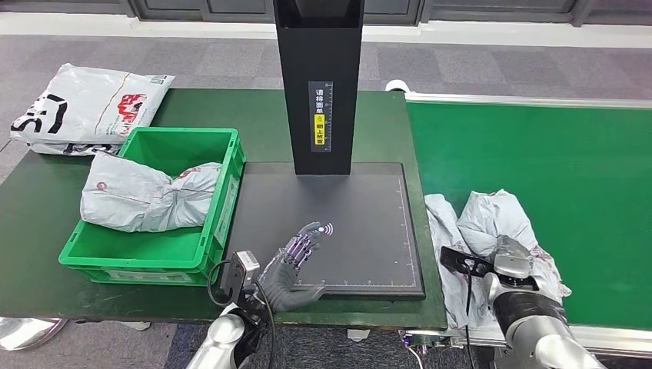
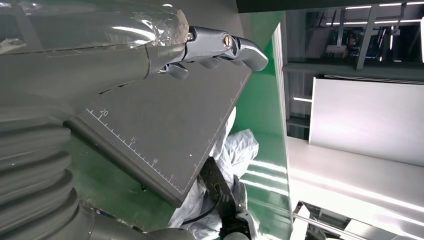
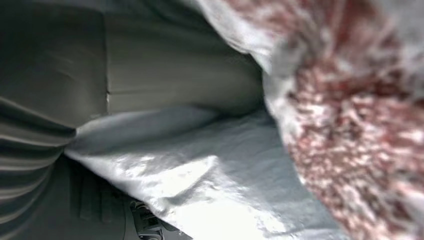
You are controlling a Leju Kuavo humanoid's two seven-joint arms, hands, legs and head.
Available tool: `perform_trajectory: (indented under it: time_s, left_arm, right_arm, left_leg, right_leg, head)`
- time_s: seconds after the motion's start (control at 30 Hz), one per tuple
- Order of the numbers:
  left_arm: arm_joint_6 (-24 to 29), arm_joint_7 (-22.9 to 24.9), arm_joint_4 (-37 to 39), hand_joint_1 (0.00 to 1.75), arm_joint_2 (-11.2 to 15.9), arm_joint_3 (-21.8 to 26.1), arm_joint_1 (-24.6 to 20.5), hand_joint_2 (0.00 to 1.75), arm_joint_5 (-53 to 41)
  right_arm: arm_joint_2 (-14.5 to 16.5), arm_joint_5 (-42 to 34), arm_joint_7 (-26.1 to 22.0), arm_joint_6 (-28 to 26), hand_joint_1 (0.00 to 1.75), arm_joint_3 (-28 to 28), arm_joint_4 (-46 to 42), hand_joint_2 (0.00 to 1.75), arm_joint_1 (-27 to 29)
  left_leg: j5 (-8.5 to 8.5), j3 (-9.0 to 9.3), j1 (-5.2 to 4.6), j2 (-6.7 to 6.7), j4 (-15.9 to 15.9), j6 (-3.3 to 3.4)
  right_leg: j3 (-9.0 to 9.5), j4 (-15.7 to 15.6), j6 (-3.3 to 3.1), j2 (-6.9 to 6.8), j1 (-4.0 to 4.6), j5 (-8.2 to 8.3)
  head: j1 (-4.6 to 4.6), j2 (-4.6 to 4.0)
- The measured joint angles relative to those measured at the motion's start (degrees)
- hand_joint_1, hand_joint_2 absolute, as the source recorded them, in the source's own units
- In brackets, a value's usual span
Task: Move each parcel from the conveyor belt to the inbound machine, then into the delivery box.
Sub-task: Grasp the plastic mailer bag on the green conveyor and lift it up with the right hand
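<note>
A crumpled grey parcel [image 1: 492, 219] lies at the near left edge of the green conveyor belt [image 1: 561, 154], right beside the black scanner plate [image 1: 361, 223] of the inbound machine. My right hand [image 1: 511, 260] is buried in the parcel and grips it; its fingers are hidden. In the right wrist view the parcel [image 3: 225, 190] fills the frame. My left hand [image 1: 296, 265] hovers over the plate's near left corner, fingers spread and holding nothing. The left wrist view shows the same hand [image 2: 220, 45] above the plate [image 2: 165, 125], with the parcel [image 2: 235, 150] beyond the plate's edge.
The green delivery box [image 1: 223, 192] stands left of the plate with one grey parcel [image 1: 146, 196] inside. A white printed bag [image 1: 84, 108] lies at the table's far left. The machine's black column [image 1: 319, 84] rises from the plate's far edge.
</note>
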Motion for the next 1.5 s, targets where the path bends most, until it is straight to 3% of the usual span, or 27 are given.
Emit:
perform_trajectory:
  time_s: [0.27, 0.43, 0.57, 0.63, 0.77, 0.9, 1.03, 1.17, 1.5]
  left_arm:
    - [0.53, -0.02, 0.03, 0.0, 0.02, 0.0, 0.01, 1.75, 0.44]
    - [0.56, 0.38, -0.08, 0.0, 0.02, 0.05, 0.05, 1.75, 0.67]
    - [0.55, 1.26, -0.47, 0.0, 0.02, 0.43, 0.16, 1.75, 1.09]
    - [0.58, 1.58, -0.9, 0.0, 0.02, 0.81, 0.31, 1.75, 1.39]
    - [0.74, 2.04, -1.99, 0.0, 0.02, 2.08, 0.7, 1.75, 1.66]
    - [1.04, 2.66, -3.03, 0.0, 0.02, 3.22, 1.06, 1.75, 1.86]
    - [1.96, 3.68, -3.98, 0.0, 0.02, 3.55, 1.24, 1.75, 2.82]
    - [2.41, 4.37, -4.42, 0.0, 0.02, 3.57, 1.26, 1.75, 3.5]
    - [2.78, 4.57, -4.38, 0.0, 0.02, 3.58, 1.22, 1.75, 4.07]
  right_arm:
    - [0.02, -0.15, -0.62, -3.61, 1.75, 0.01, 0.0, 1.75, -0.17]
    - [0.03, -3.08, -3.07, -13.37, 1.75, -2.03, -0.04, 1.75, -0.25]
    - [0.2, -11.08, -9.29, -22.81, 1.75, -7.8, -1.02, 1.75, -0.8]
    - [0.45, -17.6, -15.96, -24.49, 1.75, -11.3, -2.31, 1.75, -1.36]
    - [1.32, -33.74, -31.08, -21.14, 1.75, -19.31, -7.42, 1.75, -1.85]
    - [2.52, -47.2, -36.59, -16.2, 1.75, -25.48, -16.47, 1.75, -0.16]
    - [4.43, -57.02, -37.06, -14.0, 1.75, -28.85, -30.08, 1.75, 4.65]
    - [5.87, -60.01, -36.53, -13.16, 1.75, -30.52, -40.9, 1.75, 8.84]
    - [7.44, -61.29, -36.64, -13.01, 1.75, -32.61, -50.17, 1.75, 11.8]
  left_leg:
    - [0.01, -0.03, 0.0, -0.01, 0.0, -0.01]
    - [0.02, -0.19, -0.01, -0.02, -0.01, -0.01]
    - [0.08, -0.35, -0.02, -0.05, -0.01, -0.04]
    - [0.1, -0.4, -0.02, -0.05, -0.01, -0.04]
    - [0.13, -0.48, -0.02, -0.15, -0.01, -0.08]
    - [0.19, -0.68, -0.01, -0.5, -0.01, -0.06]
    - [0.18, -0.82, -0.02, -0.61, -0.02, -0.06]
    - [0.13, -0.87, -0.02, -0.55, -0.02, -0.07]
    - [0.15, -0.87, -0.02, -0.36, -0.02, -0.09]
  right_leg:
    - [-0.01, 0.01, -0.02, 0.0, 0.0, 0.03]
    - [-0.13, 0.03, -0.02, 0.0, -0.01, 0.04]
    - [-0.29, 0.05, -0.01, 0.0, -0.02, 0.1]
    - [-0.35, 0.06, -0.03, 0.0, -0.02, 0.12]
    - [-0.43, 0.06, -0.04, -0.07, -0.01, 0.12]
    - [-0.53, 0.07, -0.03, -0.42, 0.0, 0.09]
    - [-0.61, 0.07, -0.01, -0.5, -0.01, 0.04]
    - [-0.71, 0.06, -0.02, -0.41, -0.02, 0.03]
    - [-0.79, 0.06, -0.03, -0.29, -0.02, 0.06]
  head:
    - [0.0, 0.0]
    - [0.0, 0.0]
    - [0.0, 0.0]
    - [0.0, 0.0]
    - [0.0, 0.0]
    - [0.0, 0.0]
    - [0.0, 0.0]
    - [0.0, 0.0]
    - [0.0, 0.0]
